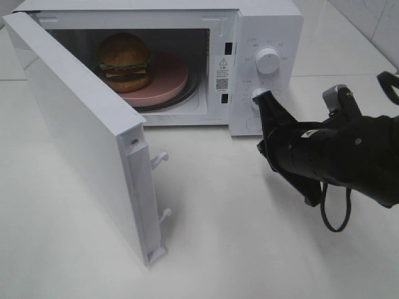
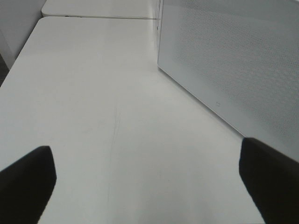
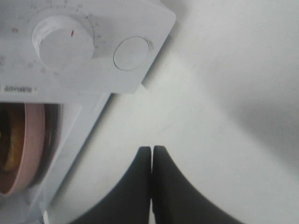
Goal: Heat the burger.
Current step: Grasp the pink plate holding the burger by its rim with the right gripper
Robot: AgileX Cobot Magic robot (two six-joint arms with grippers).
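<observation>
Burger sits upright inside the microwave, bun top up and its stack axis vertical; being round, it points no particular way, and its lettuce, cheese and patty edges face the microwave's open front. It rests on a pink plate, on the part of the plate toward the microwave's hinge side. The door stands swung wide out from the microwave, its inner edge showing two white latch hooks. On the microwave's control panel are an upper knob and a lower knob, with a round button below them. The right fingers are pressed together with no gap and nothing between them, held in front of the panel with the tips by the lower knob; the right wrist view shows bare bench between the tips and the panel's lower corner. The left fingers are spread wide and hold nothing, low over the bench on the outer side of the door, whose dotted panel rises just beside them. The bench is white, smooth and faintly glossy, with a thin scratch line and a seam to a second white top beyond. White wall tiles show behind the microwave.
</observation>
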